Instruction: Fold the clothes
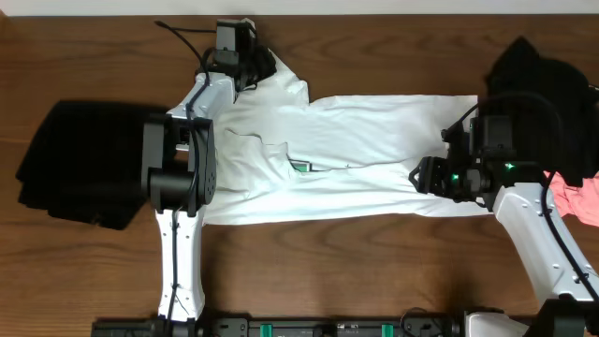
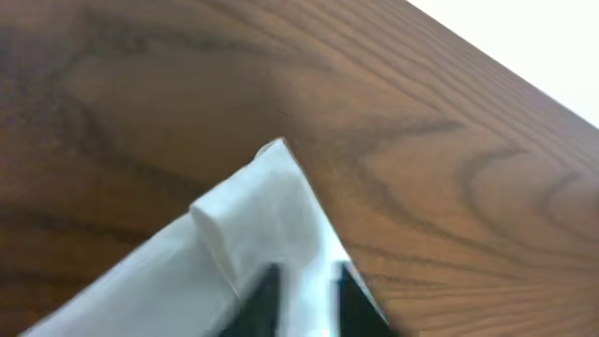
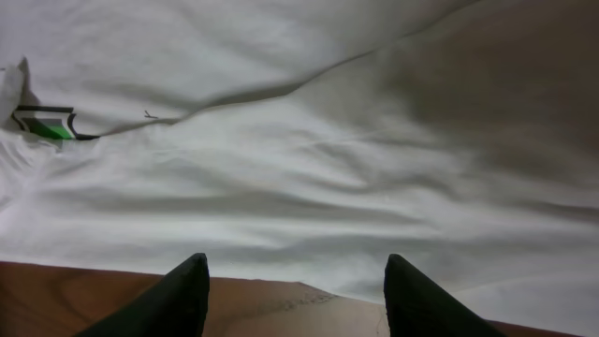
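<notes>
The white T-shirt [image 1: 374,140] lies spread across the middle of the table, partly folded, with a bit of its green print [image 1: 301,167] showing. My left gripper [image 1: 262,67] is at the shirt's far left corner; in the left wrist view its fingers [image 2: 304,295] are slightly open over a folded white corner [image 2: 262,215] above bare wood. My right gripper [image 1: 416,176] is over the shirt's near right part. In the right wrist view it [image 3: 295,285] is open and empty at the shirt's near edge [image 3: 309,187], with the print [image 3: 47,126] at the left.
A black garment [image 1: 84,164] lies at the table's left. Another black garment [image 1: 543,84] is heaped at the far right, with a pink one [image 1: 576,197] below it beside my right arm. The left arm lies over the shirt's left side.
</notes>
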